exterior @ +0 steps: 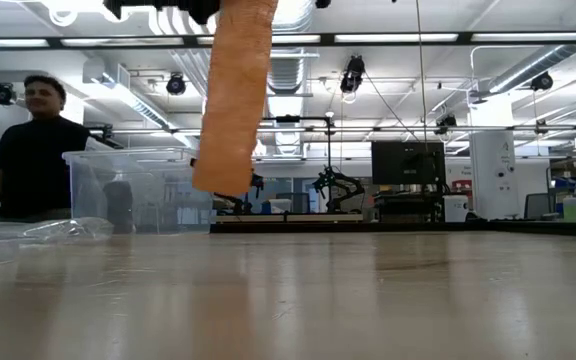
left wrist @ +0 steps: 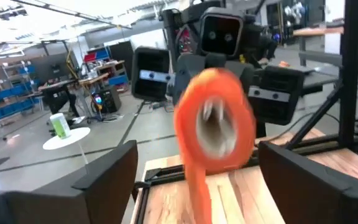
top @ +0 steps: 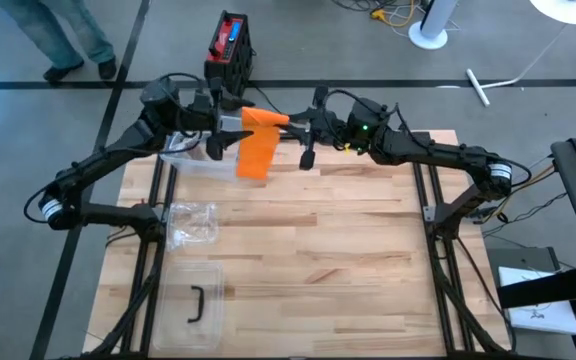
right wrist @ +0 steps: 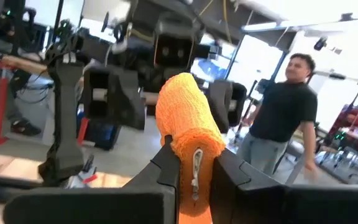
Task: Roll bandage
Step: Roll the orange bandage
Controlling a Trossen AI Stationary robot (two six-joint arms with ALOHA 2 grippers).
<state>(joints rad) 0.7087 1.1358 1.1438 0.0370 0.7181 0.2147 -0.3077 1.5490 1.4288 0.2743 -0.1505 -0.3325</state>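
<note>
Orange bandage (top: pixel 256 140) hangs at upper centre of the high view, its rolled end clamped in the right gripper (top: pixel 293 124) so the tail drapes free; the left gripper (top: pixel 230 133) stands released beside it.

Bright overhead ceiling strip lights (exterior: pixel 388 38) cast glare; the orange bandage roll (left wrist: pixel 215 119) below them shows motion blur.

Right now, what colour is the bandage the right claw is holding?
Orange. The bandage shows best in the right wrist view, pinched in the right claw.
</note>
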